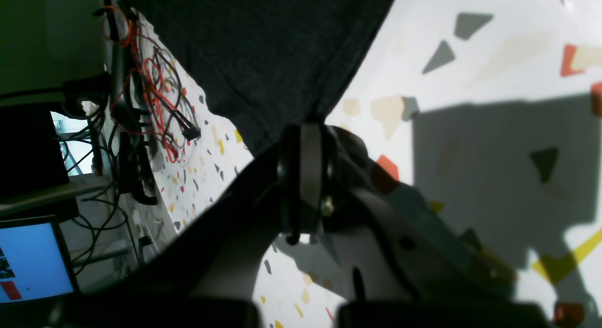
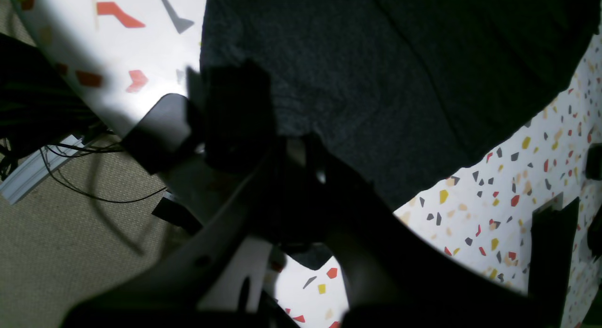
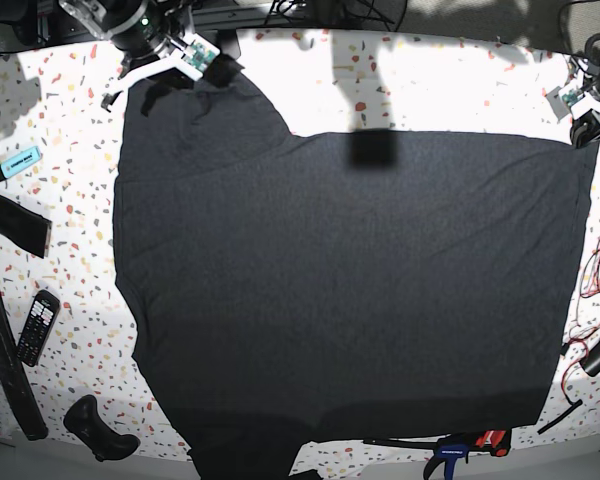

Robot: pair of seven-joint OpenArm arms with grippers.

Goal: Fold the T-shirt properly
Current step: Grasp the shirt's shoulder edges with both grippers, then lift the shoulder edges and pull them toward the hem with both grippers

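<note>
Your T-shirt (image 3: 350,290), a broad dark charcoal fabric sheet, lies spread nearly flat across the speckled desk (image 3: 70,150), plain side up with no print showing. Only the far left corner is drawn out toward the back edge, and a sleeve trails off the near edge.

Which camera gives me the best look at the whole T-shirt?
The base view: the T-shirt lies spread flat, almost entirely in frame. The left wrist view shows only one corner pinched at the fingers; the right wrist view shows another dark fabric patch.
</note>
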